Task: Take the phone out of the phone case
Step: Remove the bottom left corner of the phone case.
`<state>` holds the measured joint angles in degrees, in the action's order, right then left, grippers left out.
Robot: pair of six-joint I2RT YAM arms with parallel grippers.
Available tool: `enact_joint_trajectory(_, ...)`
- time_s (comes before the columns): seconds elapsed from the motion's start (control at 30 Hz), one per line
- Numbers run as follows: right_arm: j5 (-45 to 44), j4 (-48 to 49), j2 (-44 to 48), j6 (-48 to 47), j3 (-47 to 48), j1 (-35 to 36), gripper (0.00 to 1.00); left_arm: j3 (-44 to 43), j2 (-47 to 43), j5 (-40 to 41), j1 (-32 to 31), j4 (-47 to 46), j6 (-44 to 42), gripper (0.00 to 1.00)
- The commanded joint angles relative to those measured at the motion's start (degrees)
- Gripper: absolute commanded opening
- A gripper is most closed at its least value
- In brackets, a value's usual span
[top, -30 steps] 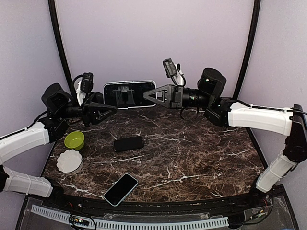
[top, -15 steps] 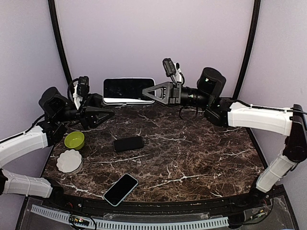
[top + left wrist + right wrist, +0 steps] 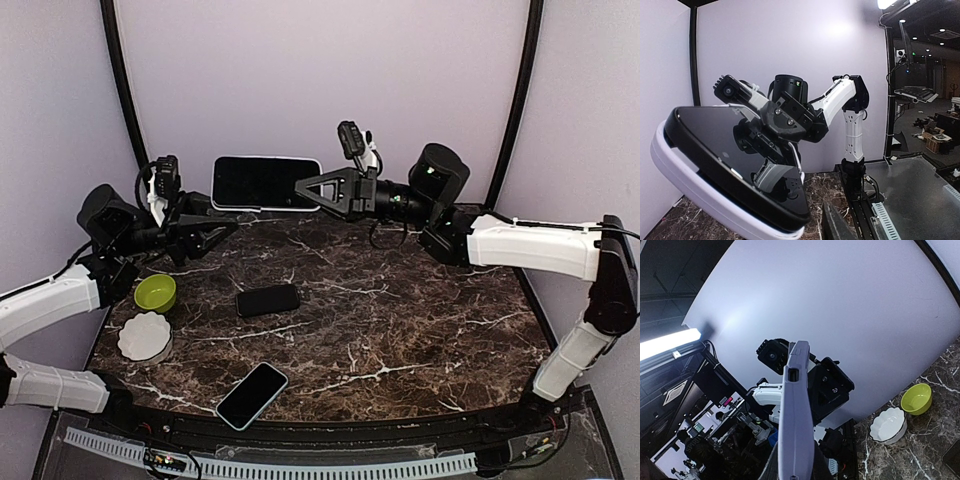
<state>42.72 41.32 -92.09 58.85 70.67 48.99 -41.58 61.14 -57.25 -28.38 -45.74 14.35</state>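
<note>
Right pincer (image 3: 303, 188) clamps the phone (image 3: 262, 183) in its case (image 3: 680, 180) (screen dark); left pincer (image 3: 232, 228) spread empty nearby.

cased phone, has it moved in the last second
Yes, upward: the cased phone has risen in the right gripper, its lower edge now above the back edge of the table.

White shells cover the left arm (image 3: 50, 300) and right arm (image 3: 530, 247), with black joints, cables and triangular fingers (image 3: 325, 187)

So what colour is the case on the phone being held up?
White; the case shows best in the left wrist view.
</note>
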Motion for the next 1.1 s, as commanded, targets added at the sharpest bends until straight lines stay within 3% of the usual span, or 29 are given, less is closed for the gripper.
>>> enact_joint_trajectory(0.0,0.64,4.94,0.46,-1.64,1.69,-0.01,0.00,0.80,-1.21,1.12,0.17,-3.04,1.10,0.32)
enact_joint_trajectory(0.27,1.14,-0.73,0.60,-7.49,3.07,1.43,0.00,0.72,0.04,0.53,0.26,-4.73,3.13,0.31)
enact_joint_trajectory(0.57,2.14,0.78,0.23,-5.95,3.51,1.71,0.00,0.28,0.40,0.26,0.26,-2.85,1.05,0.20)
enact_joint_trajectory(0.8,4.41,2.10,-0.27,-3.15,3.24,3.10,0.00,-0.15,-1.43,5.85,0.26,2.98,-4.01,0.14)
enact_joint_trajectory(0.9,4.85,-0.85,0.33,-5.60,3.41,3.84,0.00,0.04,-1.53,6.64,0.34,2.73,-3.78,0.16)
enact_joint_trajectory(1.07,6.81,-2.35,0.64,-7.02,4.00,4.61,0.00,0.20,-1.24,6.59,0.62,1.11,-1.29,0.26)
